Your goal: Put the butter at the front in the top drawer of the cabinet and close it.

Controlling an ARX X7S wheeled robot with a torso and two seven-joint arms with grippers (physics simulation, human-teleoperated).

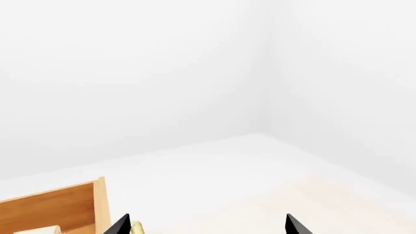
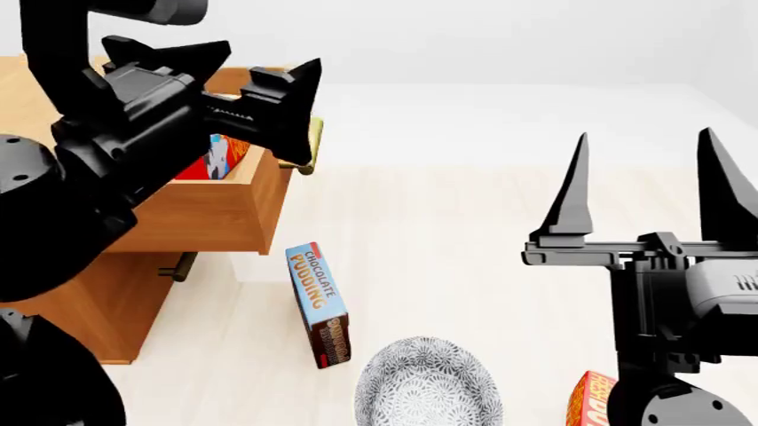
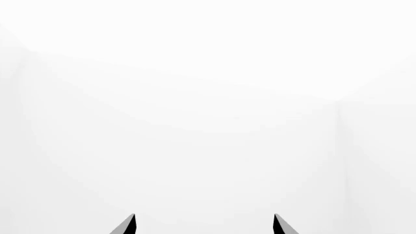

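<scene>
Nearest the robot in the head view, the black right gripper (image 2: pixel 645 182) hangs idle with its jaws spread and nothing between them, beside a second red butter carton (image 2: pixel 588 401) at the bottom edge, a patterned grey bowl (image 2: pixel 427 386) and a blue chocolate pudding box (image 2: pixel 319 302) standing upright. Further on, the small red butter carton (image 2: pixel 225 153) sits inside the top drawer (image 2: pixel 213 209), a light-brown wooden box pulled out of the boxy wooden cabinet (image 2: pixel 71 302). The black left gripper (image 2: pixel 255 93), jaws parted and empty, hovers over the drawer's front by its brass handle (image 2: pixel 311 146), seemingly placed to push it shut.
</scene>
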